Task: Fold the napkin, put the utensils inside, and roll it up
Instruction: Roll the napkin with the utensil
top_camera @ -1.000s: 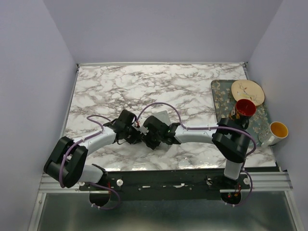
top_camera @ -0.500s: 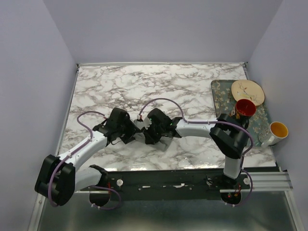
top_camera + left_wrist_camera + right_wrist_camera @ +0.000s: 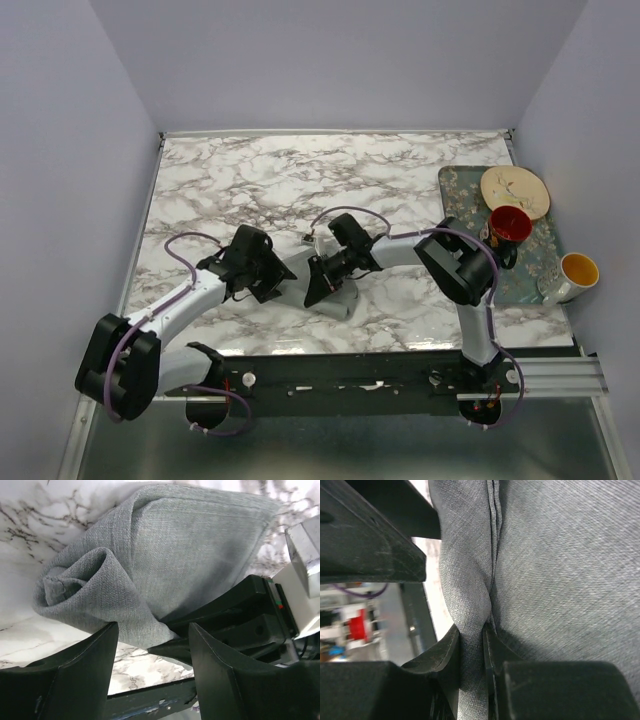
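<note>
Napkin (image 3: 165,555) pinched by right gripper (image 3: 472,645); left gripper (image 3: 150,628) spread wide beside it.

Left pincer (image 3: 152,642) spread, right pincer (image 3: 472,647) clamped

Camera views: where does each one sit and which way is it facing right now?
Top external: above and behind the bases, looking down on the marble table; both arms show whole.
Left wrist: on the left gripper, looking past its spread fingers at the rolled napkin.
Right wrist: on the right gripper, pressed close to the cloth fold it pinches.
Shared: all three show the napkin; the left wrist view also catches the right gripper.
</note>
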### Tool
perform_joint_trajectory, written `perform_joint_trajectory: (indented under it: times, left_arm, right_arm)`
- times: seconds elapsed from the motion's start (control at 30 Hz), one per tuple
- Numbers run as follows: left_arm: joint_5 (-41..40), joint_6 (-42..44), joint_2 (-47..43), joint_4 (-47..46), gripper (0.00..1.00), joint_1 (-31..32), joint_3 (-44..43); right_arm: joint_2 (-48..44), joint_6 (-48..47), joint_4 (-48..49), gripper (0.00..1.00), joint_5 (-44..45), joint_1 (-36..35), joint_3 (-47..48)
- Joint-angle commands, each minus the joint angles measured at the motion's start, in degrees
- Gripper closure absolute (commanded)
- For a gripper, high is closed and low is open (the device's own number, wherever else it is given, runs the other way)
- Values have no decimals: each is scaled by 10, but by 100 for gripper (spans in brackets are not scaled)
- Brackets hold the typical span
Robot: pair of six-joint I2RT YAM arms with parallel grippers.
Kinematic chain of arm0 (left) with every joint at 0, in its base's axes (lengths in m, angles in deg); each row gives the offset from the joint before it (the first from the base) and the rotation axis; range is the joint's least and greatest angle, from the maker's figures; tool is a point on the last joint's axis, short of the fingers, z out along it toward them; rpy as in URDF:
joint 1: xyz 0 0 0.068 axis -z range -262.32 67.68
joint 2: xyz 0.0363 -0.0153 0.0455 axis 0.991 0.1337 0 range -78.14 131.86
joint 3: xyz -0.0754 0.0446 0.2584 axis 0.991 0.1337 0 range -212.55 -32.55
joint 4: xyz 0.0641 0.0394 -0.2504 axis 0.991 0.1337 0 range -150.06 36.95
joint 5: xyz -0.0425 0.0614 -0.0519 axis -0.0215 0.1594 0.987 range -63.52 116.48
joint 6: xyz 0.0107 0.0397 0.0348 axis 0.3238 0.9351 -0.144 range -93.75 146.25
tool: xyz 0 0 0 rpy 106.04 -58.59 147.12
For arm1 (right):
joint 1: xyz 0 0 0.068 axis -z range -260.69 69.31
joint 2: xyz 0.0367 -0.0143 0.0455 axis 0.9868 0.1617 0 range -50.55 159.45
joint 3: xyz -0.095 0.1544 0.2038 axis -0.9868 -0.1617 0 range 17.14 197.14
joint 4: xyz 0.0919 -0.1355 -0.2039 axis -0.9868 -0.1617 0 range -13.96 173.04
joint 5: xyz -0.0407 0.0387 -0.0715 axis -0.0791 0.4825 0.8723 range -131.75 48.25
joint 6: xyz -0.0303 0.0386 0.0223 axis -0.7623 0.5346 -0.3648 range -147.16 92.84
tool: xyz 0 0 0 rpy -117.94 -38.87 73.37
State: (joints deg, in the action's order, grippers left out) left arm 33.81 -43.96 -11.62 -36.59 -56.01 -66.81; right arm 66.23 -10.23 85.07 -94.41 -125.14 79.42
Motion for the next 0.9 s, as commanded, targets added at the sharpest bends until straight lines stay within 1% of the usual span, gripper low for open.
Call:
perform_joint_trajectory:
  times: [0.0, 0.1, 0.13, 0.3, 0.37, 0.47, 0.57, 0.7, 0.87]
  left_arm:
    - [26, -26, 28, 42, 33, 17, -5]
    - [19, -35, 10, 65, 33, 34, -14]
    - [13, -38, 3, 70, 35, 42, -14]
    - [15, -68, -34, 84, 36, 45, 6]
    - [8, -61, -33, 85, 36, 46, 3]
    - [7, -57, -20, 79, 36, 46, -4]
    - [20, -53, 18, 72, 36, 49, -11]
    - [10, -54, 54, 51, 36, 54, -12]
    - [3, -55, 81, 32, 36, 58, -14]
  right_arm:
    - [60, 50, -5, 87, -75, 19, -9]
    - [68, 55, -7, 87, -69, 24, -3]
    - [73, 55, -7, 87, -73, 24, -1]
    - [89, 66, -10, 88, -59, 36, 9]
    - [86, 72, -8, 89, -38, 37, 9]
    - [85, 93, -3, 91, -19, 39, 9]
    - [79, 103, 7, 91, -1, 40, 7]
    - [86, 127, 30, 91, -4, 42, 11]
    - [89, 130, 37, 91, -9, 43, 8]
